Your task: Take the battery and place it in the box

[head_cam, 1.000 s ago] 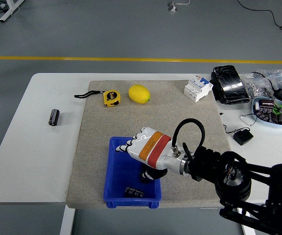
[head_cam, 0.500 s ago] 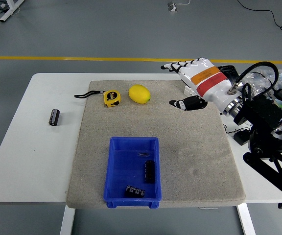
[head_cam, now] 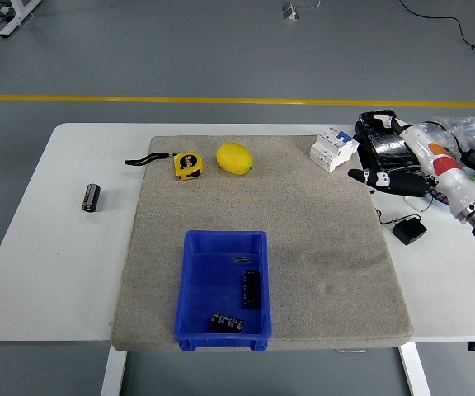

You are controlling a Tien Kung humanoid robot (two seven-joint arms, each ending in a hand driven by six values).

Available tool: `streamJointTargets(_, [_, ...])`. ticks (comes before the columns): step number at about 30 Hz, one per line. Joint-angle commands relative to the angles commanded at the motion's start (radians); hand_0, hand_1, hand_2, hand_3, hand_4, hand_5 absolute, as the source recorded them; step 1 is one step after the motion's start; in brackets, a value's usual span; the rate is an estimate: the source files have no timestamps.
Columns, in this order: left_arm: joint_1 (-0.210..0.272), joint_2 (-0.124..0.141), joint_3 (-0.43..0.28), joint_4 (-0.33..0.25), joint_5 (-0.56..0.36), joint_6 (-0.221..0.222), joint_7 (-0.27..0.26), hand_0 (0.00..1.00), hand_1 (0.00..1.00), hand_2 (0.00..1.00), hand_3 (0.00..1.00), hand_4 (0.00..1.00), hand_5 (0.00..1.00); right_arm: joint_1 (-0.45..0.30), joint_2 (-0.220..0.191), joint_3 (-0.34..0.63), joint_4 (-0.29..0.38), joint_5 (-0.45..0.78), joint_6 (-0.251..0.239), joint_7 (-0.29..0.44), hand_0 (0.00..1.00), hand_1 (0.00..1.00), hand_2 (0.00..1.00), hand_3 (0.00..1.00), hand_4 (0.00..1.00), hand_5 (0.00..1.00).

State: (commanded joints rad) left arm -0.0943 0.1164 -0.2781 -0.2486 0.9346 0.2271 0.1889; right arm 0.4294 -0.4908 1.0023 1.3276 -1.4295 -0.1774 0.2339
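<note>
Right hand hung at the worktop's right edge, fingers spread and relaxed, holding nothing, over the black clutter there. One black cylindrical battery lay alone on the bare white worktop at far left. Two dark oblong pieces rested inside the single blue box on the mat's near side.

- The counter looks smooth, white and matt.
- The mat on it is grey cloth, rough and felt-like.
- The box is glossy blue plastic.
- The 2 batteries inside it are dull black.
- The lemon has a waxy yellow skin.
- The right hand has a glossy white plastic shell.
- The black package under it shines like film wrap.
</note>
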Motion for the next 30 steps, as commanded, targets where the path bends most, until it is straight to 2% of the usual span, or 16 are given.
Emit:
streamJointTargets(2, [0.000, -0.003, 0.004, 0.000, -0.001, 0.002, 0.000, 0.700, 0.685, 0.724, 0.631, 0.647, 0.657, -0.027, 0.005, 0.021, 0.002, 0.085, 0.024, 0.011, 0.829, 0.835, 0.871, 0.900, 0.998, 0.825])
streamJointTargets(5, [0.003, -0.009, 0.014, -0.002, -0.014, 0.009, -0.002, 0.700, 0.685, 0.724, 0.631, 0.647, 0.657, -0.062, 0.017, 0.041, 0.010, 0.208, 0.045, 0.026, 0.829, 0.835, 0.871, 0.900, 0.998, 0.825])
streamJointTargets(13, [0.007, -0.017, -0.002, -0.005, 0.020, 0.004, 0.007, 0.699, 0.680, 0.720, 0.632, 0.646, 0.656, -0.123, 0.049, 0.045, 0.024, 0.543, 0.042, 0.023, 0.829, 0.834, 0.861, 0.897, 0.998, 0.848])
streamJointTargets(21, [0.009, -0.015, -0.045, -0.003, 0.072, -0.011, 0.019, 0.699, 0.679, 0.717, 0.625, 0.646, 0.658, -0.178, 0.113, 0.072, -0.011, 0.864, 0.038, 0.043, 0.832, 0.837, 0.863, 0.895, 0.998, 0.881])
streamJointTargets(30, [0.005, -0.014, -0.073, -0.005, 0.117, -0.027, 0.023, 0.700, 0.679, 0.718, 0.625, 0.645, 0.658, -0.232, 0.196, 0.173, -0.055, 0.829, 0.030, 0.068, 0.823, 0.830, 0.856, 0.891, 0.998, 0.884])
